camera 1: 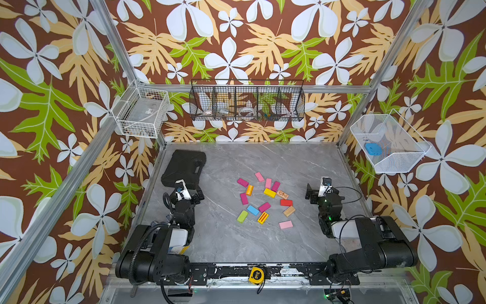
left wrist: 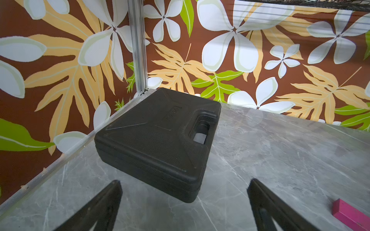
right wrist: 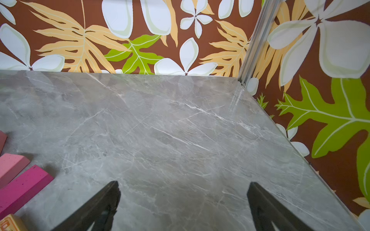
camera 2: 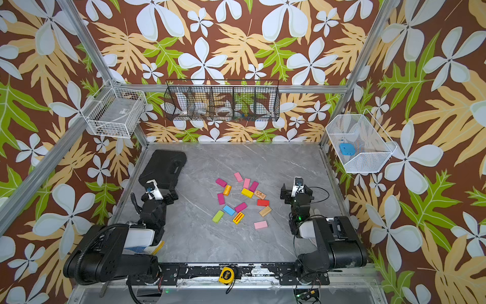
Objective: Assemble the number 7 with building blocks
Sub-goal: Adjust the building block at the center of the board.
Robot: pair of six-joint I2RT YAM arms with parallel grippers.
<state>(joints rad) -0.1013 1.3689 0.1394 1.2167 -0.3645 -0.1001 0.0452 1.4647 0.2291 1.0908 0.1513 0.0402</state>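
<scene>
So the building blocks (camera 1: 264,207) are just lying flat in a loose jumble in the middle of the grey marble-look worktop (camera 1: 236,242), pointing every which way. Both top views show the same mess. A pink block (camera 1: 285,224) sits nearest the arm bases, a little apart from the rest. A green block (camera 1: 242,216), a blue block (camera 1: 253,210) and a striped yellow block (camera 1: 262,218) are close together, and a red block (camera 1: 286,202) is just beside a plain wood block (camera 1: 289,211).

The left claw (left wrist: 184,183) is spread wide and holds nothing. It faces a black case (left wrist: 160,136) that lies flat in the far left corner, and a magenta block (left wrist: 350,214) peeks in at the edge of its wrist view. The right claw (right wrist: 183,183) is wide apart too, empty, over bare worktop off to the side of the pile. A yellow tape measure (camera 1: 256,275) sits on the rail between the two arm bases.
</scene>
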